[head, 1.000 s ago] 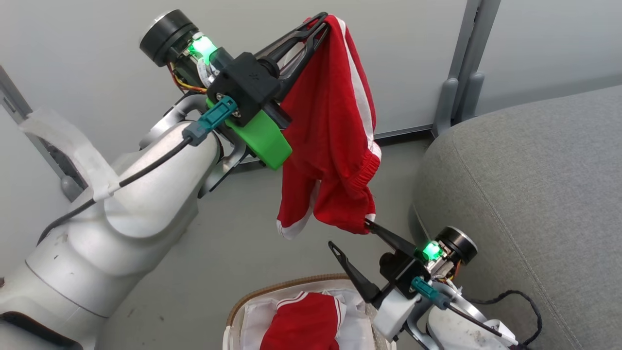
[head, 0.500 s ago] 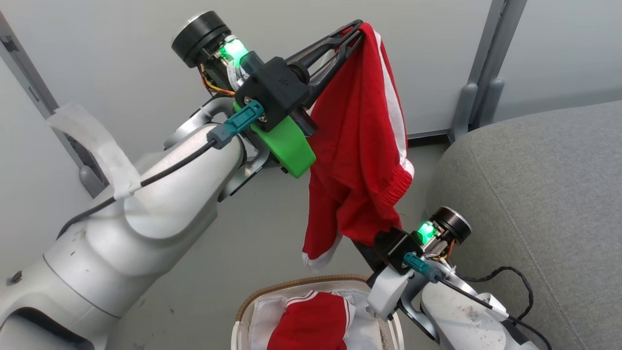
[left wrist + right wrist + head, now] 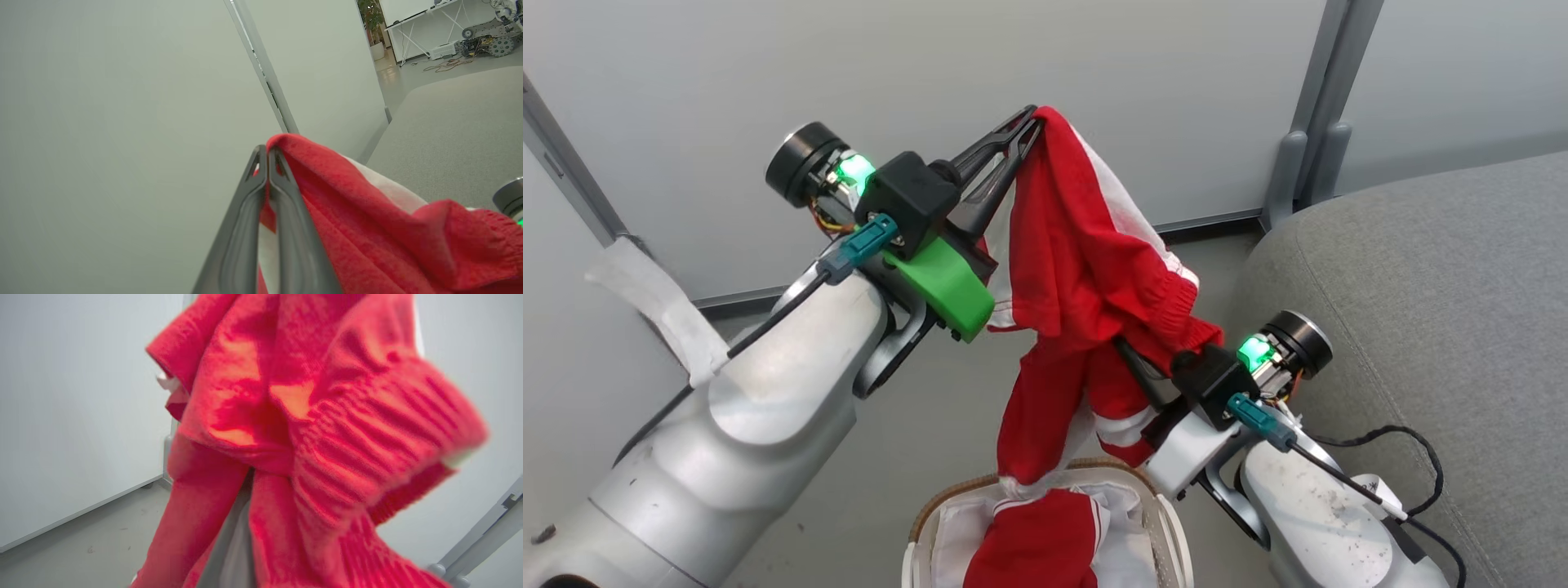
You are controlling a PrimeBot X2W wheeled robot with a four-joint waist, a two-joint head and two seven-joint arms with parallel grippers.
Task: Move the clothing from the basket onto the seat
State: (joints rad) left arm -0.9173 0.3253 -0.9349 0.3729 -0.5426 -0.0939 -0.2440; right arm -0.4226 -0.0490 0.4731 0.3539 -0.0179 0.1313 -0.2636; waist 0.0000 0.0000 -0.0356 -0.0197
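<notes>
Left arm: the pale forearm (image 3: 768,408) rises from the lower left corner, with a grey wall panel (image 3: 686,98) behind it.
Left gripper (image 3: 1027,124): raised high, its two dark fingers pressed together with a fold of red cloth pinched at the tips; the left wrist view shows the same tight pinch (image 3: 267,152).
Held red garment (image 3: 1078,269): hangs in the air from that pinch, white stripe down its side. It drapes down and rightwards over the other arm's fingers, and its lowest white-edged hem dangles at the basket's far rim. Up close from the right wrist it is a bunched ribbed band (image 3: 347,449).
Basket (image 3: 947,496): on the floor at the bottom middle, brown woven rim, white liner (image 3: 1131,555) inside.
Second red garment (image 3: 1037,547): lying in the basket on the liner, white stripes showing.
Right gripper (image 3: 1137,369): lower, pushed up into the hanging cloth. One dark finger shows and the rest is buried, and it is closed on the cloth.
Seat (image 3: 1421,310): the grey sofa, off to the right, bare, with the garment well short of it.
</notes>
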